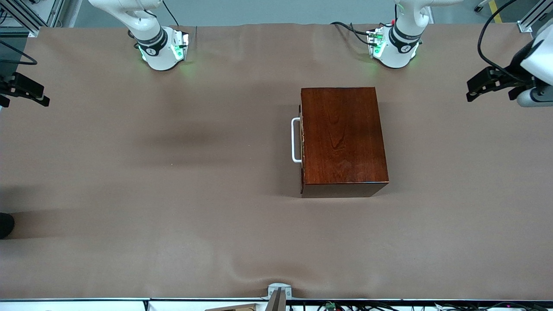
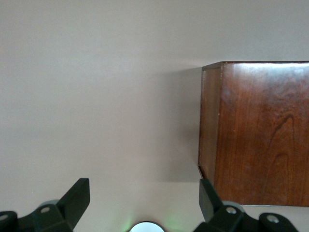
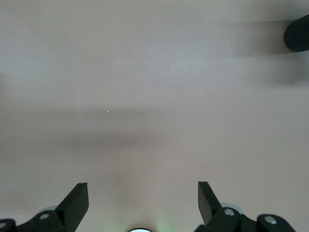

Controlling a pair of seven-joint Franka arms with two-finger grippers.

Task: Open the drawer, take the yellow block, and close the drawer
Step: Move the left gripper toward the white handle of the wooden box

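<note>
Left tool (image 1: 475,88): fingers spread wide, gripping nothing, raised over bare tabletop (image 1: 173,224) at the left arm's end, moving. Right tool (image 1: 36,96): fingers likewise spread, empty, over the right arm's end. Drawer (image 1: 301,142) shut flush in its dark wooden box (image 1: 341,138) near the left arm's base, white handle (image 1: 295,140) facing the right arm's end. Yellow block not visible.

Table (image 1: 173,207) covered in brown cloth (slightly wrinkled toward the front camera). Resting directly on it: dark reddish-brown wooden box (image 1: 341,138), toward the left arm's end, drawer (image 1: 301,140) shut, white handle (image 1: 295,140) toward the right arm's end.
</note>
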